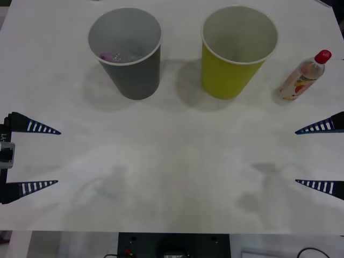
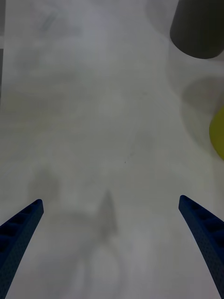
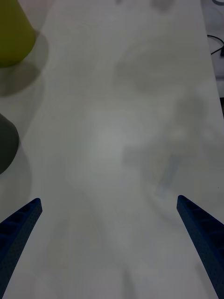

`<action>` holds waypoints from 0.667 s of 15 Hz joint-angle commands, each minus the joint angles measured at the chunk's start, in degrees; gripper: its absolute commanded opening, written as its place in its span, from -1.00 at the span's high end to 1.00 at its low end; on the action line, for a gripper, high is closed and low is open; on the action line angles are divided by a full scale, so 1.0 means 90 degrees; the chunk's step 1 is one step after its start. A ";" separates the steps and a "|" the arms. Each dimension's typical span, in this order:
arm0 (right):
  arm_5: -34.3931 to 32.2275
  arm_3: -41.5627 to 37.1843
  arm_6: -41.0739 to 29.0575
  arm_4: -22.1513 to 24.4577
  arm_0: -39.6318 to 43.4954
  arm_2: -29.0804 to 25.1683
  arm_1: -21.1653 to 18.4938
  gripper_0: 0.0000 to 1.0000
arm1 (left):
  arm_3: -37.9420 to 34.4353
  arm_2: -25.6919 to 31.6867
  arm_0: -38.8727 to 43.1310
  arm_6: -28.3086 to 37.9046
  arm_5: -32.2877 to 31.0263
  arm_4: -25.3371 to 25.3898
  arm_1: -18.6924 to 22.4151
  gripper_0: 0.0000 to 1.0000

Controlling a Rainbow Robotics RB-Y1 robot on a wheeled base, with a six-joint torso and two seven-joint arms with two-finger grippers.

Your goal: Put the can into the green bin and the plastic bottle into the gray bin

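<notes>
Both grippers sit nearest the camera, raised above the table's left and right sides. Left gripper (image 1: 51, 157): jaws wide apart, holding nothing, well to the left of the green bin and nearer the camera. Right gripper (image 1: 303, 157): jaws likewise wide apart and holding nothing, to the right of the green bin and nearer the camera.

Table (image 1: 172, 177): white, flat, faintly mottled with shadows.

Green bin (image 1: 236, 51): yellow-green cup with white rim, upright, toward the far side. Nothing can be made out inside it from the front view.

Gray bin (image 1: 128, 52): dark cup with white rim, upright, left of the green bin and apart from it. Something small, pinkish and glinting, lies at its bottom; what it is cannot be told.

Plastic bottle (image 1: 302, 77): clear, red cap, orange and yellow label, standing upright on the table just right of the green bin, cap up. It is not yet in either cup.

Can: none identified on the open table.

Risks, as judged. The bottle stands on the far side of the green bin from its target, so a carry toward the gray bin must pass over or around the green one; a low path could clip that rim and topple the light cup. A standing round bottle may tip when the fingers close, or be pinched off-centre and slip. Dropping it into the nearer green cup would be a sorting error.
</notes>
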 commanded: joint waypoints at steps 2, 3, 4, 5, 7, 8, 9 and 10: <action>-0.0014 0.0034 0.0009 0.0006 0.0111 0.0124 0.0093 -1.00 | 0.0000 0.0000 0.0000 0.0000 0.0000 0.0000 0.0000 -1.00; -0.0014 0.0024 -0.0001 0.0006 0.0101 0.0114 0.0084 -1.00 | 0.0000 0.0000 0.0000 0.0000 0.0000 0.0000 0.0000 -1.00; -0.0014 0.0024 -0.0011 0.0006 0.0101 0.0104 0.0084 -1.00 | 0.0000 0.0000 0.0000 0.0000 0.0000 0.0000 0.0000 -1.00; 0.0005 0.0014 -0.0020 -0.0013 0.0091 0.0094 0.0064 -1.00 | 0.0000 0.0000 0.0000 0.0000 0.0000 0.0000 0.0000 -1.00; 0.0152 -0.0025 -0.0059 -0.0042 0.0101 0.0094 -0.0043 -1.00 | 0.0000 0.0000 0.0000 0.0000 0.0000 0.0000 0.0000 -1.00; 0.0289 -0.0025 -0.0089 -0.0072 0.0111 0.0094 -0.0082 -1.00 | 0.0000 0.0000 0.0000 0.0000 0.0000 0.0000 0.0000 -1.00; 0.0484 -0.0025 -0.0138 -0.0101 0.0140 0.0094 -0.0092 -1.00 | 0.0000 0.0000 0.0000 0.0000 0.0000 0.0000 0.0000 -1.00; 0.0689 -0.0054 -0.0186 -0.0101 0.0160 0.0094 -0.0102 -1.00 | 0.0000 0.0000 0.0000 0.0000 0.0000 0.0000 0.0000 -1.00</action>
